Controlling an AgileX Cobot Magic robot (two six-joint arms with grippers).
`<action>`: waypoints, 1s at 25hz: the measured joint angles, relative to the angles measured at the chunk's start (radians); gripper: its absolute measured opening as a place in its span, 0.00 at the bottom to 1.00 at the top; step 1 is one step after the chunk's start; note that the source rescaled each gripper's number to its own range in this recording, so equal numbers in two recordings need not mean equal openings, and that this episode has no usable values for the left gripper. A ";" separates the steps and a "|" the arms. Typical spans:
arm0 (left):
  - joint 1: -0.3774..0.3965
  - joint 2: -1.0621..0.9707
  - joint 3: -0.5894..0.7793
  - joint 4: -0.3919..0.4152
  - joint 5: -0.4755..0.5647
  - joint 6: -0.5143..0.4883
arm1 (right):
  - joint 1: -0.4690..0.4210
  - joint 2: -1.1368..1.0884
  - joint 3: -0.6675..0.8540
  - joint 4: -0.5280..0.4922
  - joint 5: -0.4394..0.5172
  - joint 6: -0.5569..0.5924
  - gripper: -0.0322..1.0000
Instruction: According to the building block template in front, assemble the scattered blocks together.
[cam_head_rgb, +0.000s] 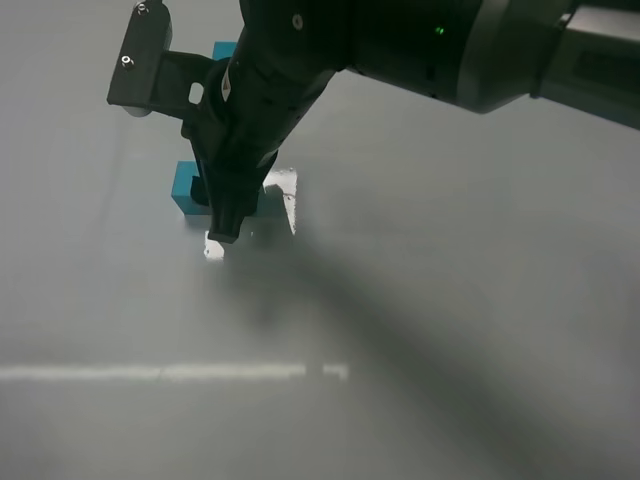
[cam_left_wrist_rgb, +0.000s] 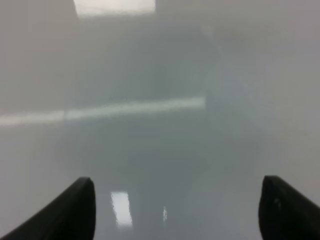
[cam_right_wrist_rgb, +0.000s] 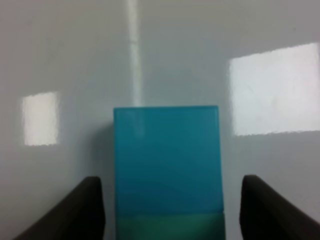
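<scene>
In the right wrist view a teal-blue cube (cam_right_wrist_rgb: 166, 160) lies flush against a green cube (cam_right_wrist_rgb: 170, 227), which shows only as a strip at the picture's edge. My right gripper (cam_right_wrist_rgb: 172, 215) is open, one finger on each side of the pair with a gap on both sides. In the high view the right gripper (cam_head_rgb: 224, 228) points down over the teal-blue cube (cam_head_rgb: 184, 190); the green cube is hidden under it. A teal-blue corner (cam_head_rgb: 224, 50) behind the arm may be the template; the rest is hidden. My left gripper (cam_left_wrist_rgb: 177, 210) is open over bare table.
The grey table (cam_head_rgb: 450, 330) is glossy, with bright light reflections such as a long pale streak (cam_head_rgb: 170, 372) near the front. The right arm (cam_head_rgb: 420, 45) crosses the top of the high view from the right. The left arm is out of that view.
</scene>
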 joint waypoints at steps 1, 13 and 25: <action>0.000 0.000 0.000 0.000 0.000 0.000 | 0.005 -0.008 0.000 0.000 0.007 0.005 0.56; 0.000 0.000 0.000 0.000 -0.001 0.000 | -0.011 -0.241 -0.001 -0.002 0.102 0.049 0.56; 0.000 0.000 0.000 0.000 -0.001 0.000 | -0.541 -0.489 0.141 -0.054 0.284 0.213 0.56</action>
